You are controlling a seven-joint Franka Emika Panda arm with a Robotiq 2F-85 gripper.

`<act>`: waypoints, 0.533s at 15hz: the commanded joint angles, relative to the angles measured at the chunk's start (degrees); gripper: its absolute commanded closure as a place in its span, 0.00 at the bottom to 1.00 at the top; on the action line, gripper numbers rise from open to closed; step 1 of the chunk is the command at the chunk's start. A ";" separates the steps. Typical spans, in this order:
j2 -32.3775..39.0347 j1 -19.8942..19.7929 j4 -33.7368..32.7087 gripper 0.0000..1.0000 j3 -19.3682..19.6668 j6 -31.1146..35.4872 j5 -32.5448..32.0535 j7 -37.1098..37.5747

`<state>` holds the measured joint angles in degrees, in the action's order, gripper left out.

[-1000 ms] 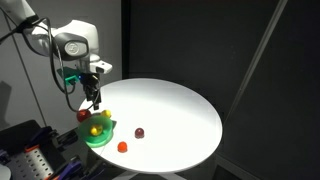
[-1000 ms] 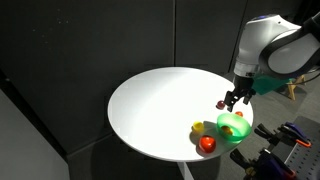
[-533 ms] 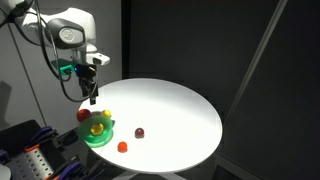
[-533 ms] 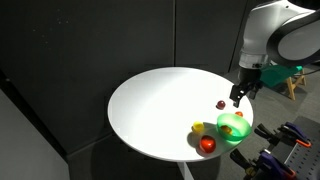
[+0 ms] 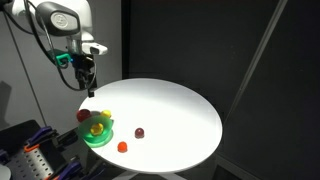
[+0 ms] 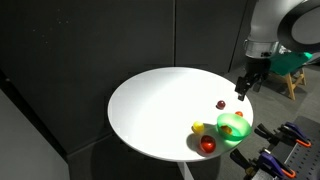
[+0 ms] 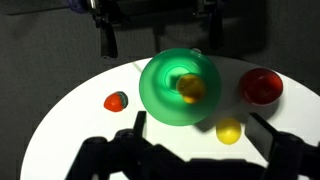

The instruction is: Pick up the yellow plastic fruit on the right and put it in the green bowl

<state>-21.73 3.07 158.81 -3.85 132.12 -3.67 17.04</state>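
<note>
The green bowl (image 7: 163,100) (image 5: 98,134) (image 6: 233,127) sits near the table's edge. A yellow plastic fruit (image 7: 190,87) lies inside it. A second yellow piece (image 7: 229,131) (image 6: 198,127) rests on the table just beside the bowl. My gripper (image 5: 83,80) (image 6: 243,90) (image 7: 200,122) hangs high above the bowl's side of the table. It is open, with its fingers (image 7: 262,124) wide apart and holding nothing.
A large red round piece (image 7: 261,86) (image 6: 207,145) lies next to the bowl. An orange-red piece (image 7: 116,101) (image 5: 122,146) and a dark red piece (image 5: 139,132) (image 6: 221,104) lie nearby. The round white table (image 5: 170,110) is bare further in; dark curtains stand behind.
My gripper has risen from just above the bowl to well above the table, staying open. The fruit pieces and bowl have not moved.
</note>
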 commanded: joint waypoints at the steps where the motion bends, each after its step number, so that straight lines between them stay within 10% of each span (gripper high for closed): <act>1: -4.04 -0.21 0.01 0.00 -0.04 -2.73 1.91 -2.89; 8: -7.20 -0.79 -0.05 0.00 -0.44 -4.71 1.84 -1.30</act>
<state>-26.55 3.02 158.82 -3.85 129.68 -3.60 16.41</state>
